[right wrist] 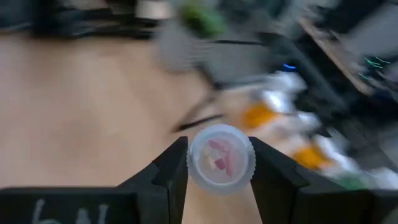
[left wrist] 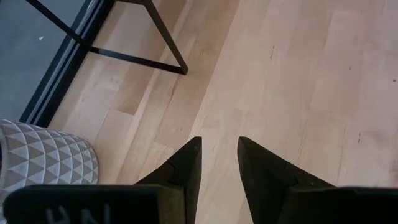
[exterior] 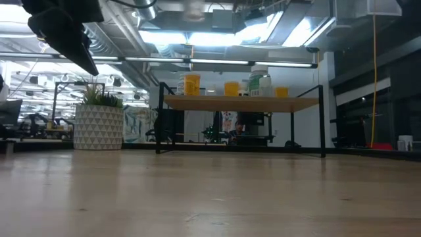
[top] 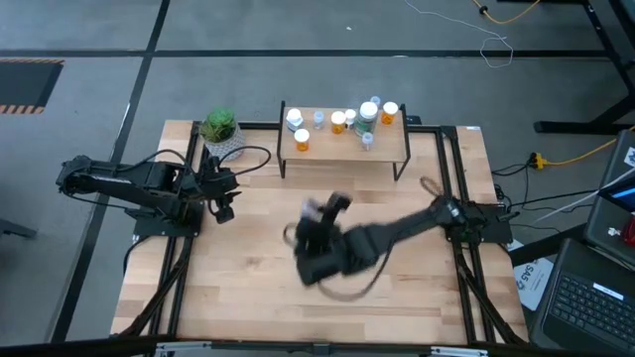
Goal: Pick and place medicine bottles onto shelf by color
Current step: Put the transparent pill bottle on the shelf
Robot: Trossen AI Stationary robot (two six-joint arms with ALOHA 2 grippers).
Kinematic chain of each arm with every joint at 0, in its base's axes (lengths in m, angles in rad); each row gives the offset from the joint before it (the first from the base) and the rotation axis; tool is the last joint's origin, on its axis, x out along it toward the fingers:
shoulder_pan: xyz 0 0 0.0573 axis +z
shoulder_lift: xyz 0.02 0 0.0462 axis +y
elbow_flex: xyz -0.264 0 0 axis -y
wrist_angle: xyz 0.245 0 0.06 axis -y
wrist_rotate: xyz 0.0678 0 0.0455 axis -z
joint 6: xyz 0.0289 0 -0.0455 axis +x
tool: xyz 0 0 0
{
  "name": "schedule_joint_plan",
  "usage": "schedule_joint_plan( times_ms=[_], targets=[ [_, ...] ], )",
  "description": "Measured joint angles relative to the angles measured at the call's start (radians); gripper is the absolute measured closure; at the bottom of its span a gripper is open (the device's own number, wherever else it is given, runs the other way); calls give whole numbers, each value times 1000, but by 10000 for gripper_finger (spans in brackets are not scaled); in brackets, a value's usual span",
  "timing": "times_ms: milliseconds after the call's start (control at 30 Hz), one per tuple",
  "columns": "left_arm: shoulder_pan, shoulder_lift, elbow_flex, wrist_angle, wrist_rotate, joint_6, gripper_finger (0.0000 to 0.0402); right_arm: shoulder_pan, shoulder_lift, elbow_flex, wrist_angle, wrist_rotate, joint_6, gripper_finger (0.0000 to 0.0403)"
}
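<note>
A small clear bottle [right wrist: 221, 155] with pinkish contents sits squeezed between the two fingers [right wrist: 171, 169] of the right gripper [top: 319, 220], its round face turned toward the wrist camera. The gripper pinches it from both sides, with the bottle touching each finger and raised clear of the tabletop [top: 258, 288].

Ahead of this gripper, toward the far edge of the table, stands the shelf [top: 343, 146], its light wood top carrying the other bottles. Among them are orange bottles [top: 338, 122] with white caps, a white bottle [top: 294, 119], and a larger greenish bottle [top: 366, 115], all grouped close together along the shelf top. In the low view they stand upright on the board [exterior: 240, 103].

Well off to the side of the right gripper, near the table's left edge, the left gripper [top: 224, 205] waits with its fingers [left wrist: 186, 168] spread slightly apart and nothing between them. Just beside it sits a potted plant [top: 219, 129] in a patterned white pot.
</note>
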Motion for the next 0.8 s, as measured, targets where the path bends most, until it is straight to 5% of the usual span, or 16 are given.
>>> schedule_joint_plan(
  times_ms=[100, 267, 500, 800],
  targets=[
    [0, 0, 0, 0, 0, 0, 303, -75, -54, 0, -108, 35, 132, 263],
    [0, 0, 0, 1, 0, 0, 303, -269, -82, -5, -181, -166, 227, 263],
    [0, 0, 0, 0, 0, 0, 303, -499, -68, -80, -65, -426, 178, 263],
    [0, 0, 0, 0, 0, 0, 303, -603, -68, -106, 53, -499, 147, 263]
  ],
)
